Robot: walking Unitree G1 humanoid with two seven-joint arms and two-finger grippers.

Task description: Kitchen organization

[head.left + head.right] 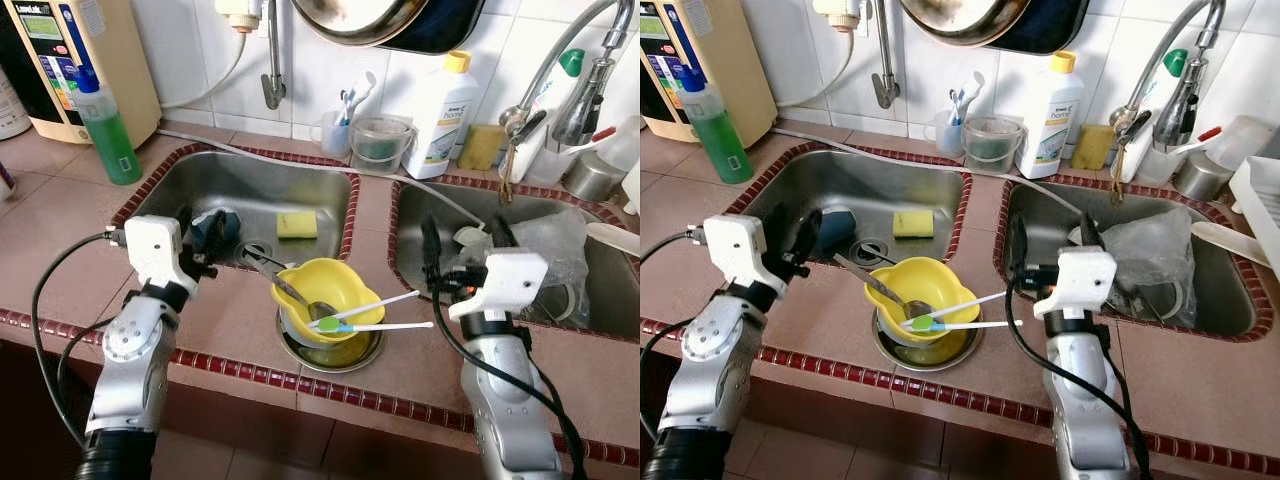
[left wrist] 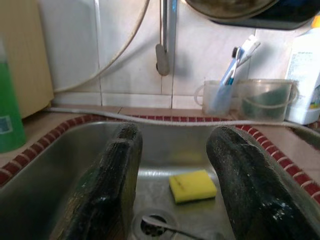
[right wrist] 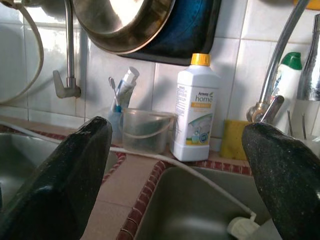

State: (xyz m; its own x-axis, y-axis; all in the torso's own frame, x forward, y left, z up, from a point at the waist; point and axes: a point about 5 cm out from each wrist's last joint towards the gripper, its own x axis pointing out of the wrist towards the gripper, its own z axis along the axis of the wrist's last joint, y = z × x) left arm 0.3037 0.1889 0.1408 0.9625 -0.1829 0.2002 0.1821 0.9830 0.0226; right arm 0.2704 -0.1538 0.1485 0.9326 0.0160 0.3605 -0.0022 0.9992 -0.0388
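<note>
A yellow bowl sits in a metal bowl on the tiled counter between the two sinks. A spoon and two white sticks with a green-blue head lie across it. My left gripper hangs open over the near rim of the left sink, just left of the bowls, with nothing between its fingers. A yellow sponge lies on that sink's floor beyond it. My right gripper stands open above the left edge of the right sink, holding nothing.
A clear plastic bag and dishes lie in the right sink. Along the back wall stand a green soap bottle, a cup of toothbrushes, a clear tub, a white detergent bottle and a faucet. A pan hangs above.
</note>
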